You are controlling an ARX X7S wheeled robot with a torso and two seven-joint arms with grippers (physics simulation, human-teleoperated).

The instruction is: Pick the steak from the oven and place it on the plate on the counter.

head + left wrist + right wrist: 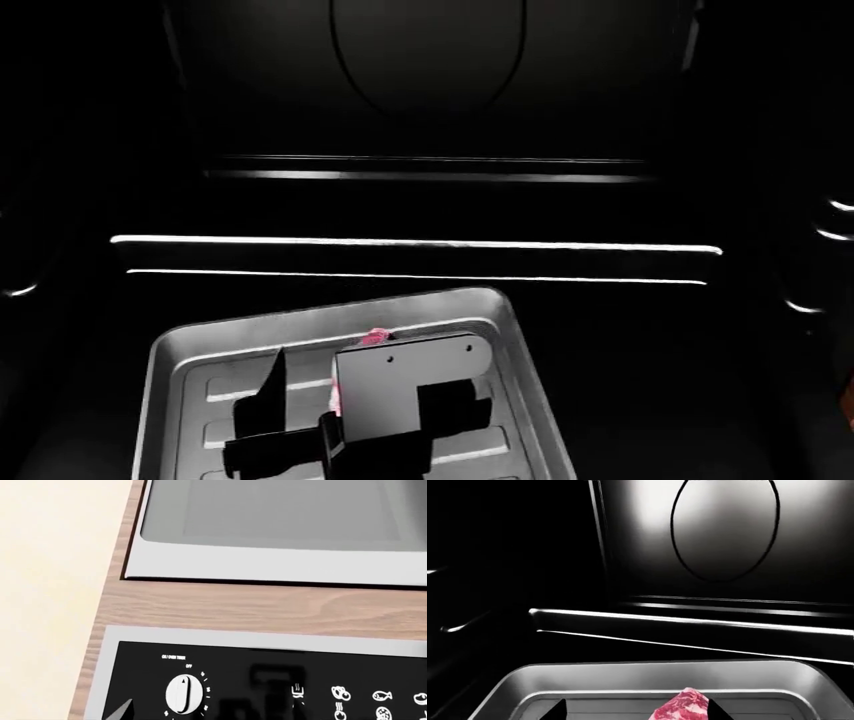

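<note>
Clearly the risk sat inside the tall black oven (427, 120) w/ its dark cavity and thin shiny rack rails (414, 245). The raw red-pink steak (684, 706), marbled w/ white fat, lay on the grey ribbed metal tray (200, 345), just below the rails. In the head view only a pink sliver showed past the arm.

The right gripper (635, 711) hung over the tray, its two dark fingertips either side of the steak's tapered end w/ gaps visible, so it read as spread, not clamped. Whether the tips touched the meat or the tray floor I couldn't tell; the frame cut them off.

Likely failure modes, judged from this pose:
- Only the narrow end lay btwn the tips. Closing there could pinch fat edge only, and the slab might slip or droop out on the lift.
- Going lower risked jamming tips into the tray ribs, shoving the tray vs. the rails.
- Pulling back too high might clip the rail above the tray.
- Cavity was v. dark and the arm hid most of the steak in the head view, so depth was hard to judge.

The left gripper's state couldn't be told; its camera showed a black control panel w/ a white knob (185, 694) and a pale wood-grain strip (267, 607). No plate or bench top showed.
</note>
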